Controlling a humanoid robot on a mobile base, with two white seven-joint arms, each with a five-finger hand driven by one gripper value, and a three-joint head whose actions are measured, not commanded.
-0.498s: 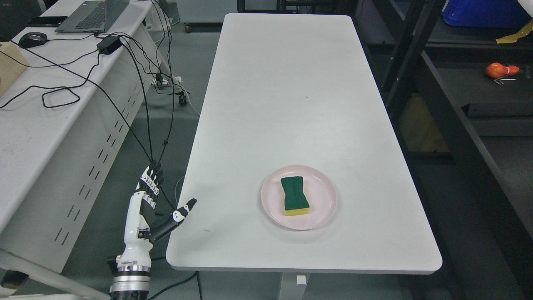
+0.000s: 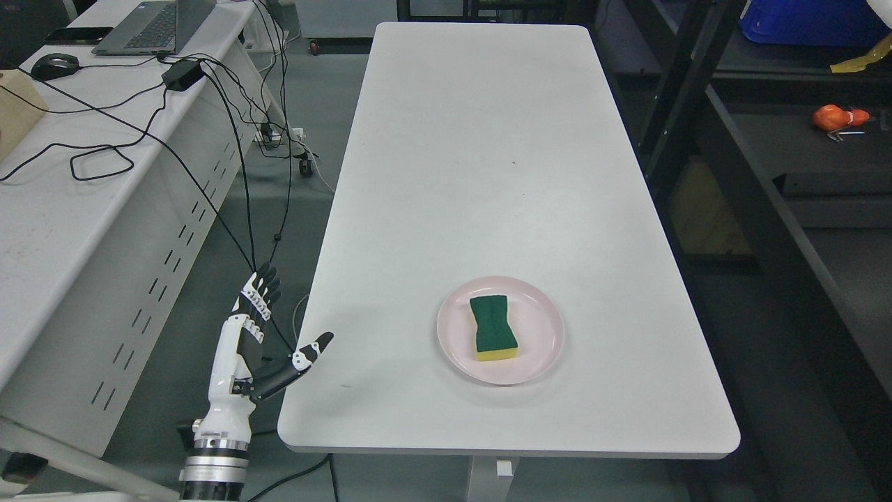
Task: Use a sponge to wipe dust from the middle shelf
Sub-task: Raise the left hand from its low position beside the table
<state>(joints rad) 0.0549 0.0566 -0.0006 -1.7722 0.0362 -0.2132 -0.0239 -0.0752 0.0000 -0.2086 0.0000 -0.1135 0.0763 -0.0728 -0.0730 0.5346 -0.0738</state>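
Since half a second earlier, your left hand had crept a little up and toward 1 o'clock; nothing else had shifted. You had the white table filling the middle of the head view, its bare top running away toward 12 o'clock. At 9 to 10 o'clock stood a second table, strewn with black cables, a laptop and a mouse. Dark shelving lined the 3 o'clock side. Near the table's front edge lay a pink plate, and on it the sponge, green face up, yellow underneath. Your left hand hung beside the table's 8 o'clock corner, fingers spread wide, thumb reaching over the table edge, holding nothing, well apart from the sponge.
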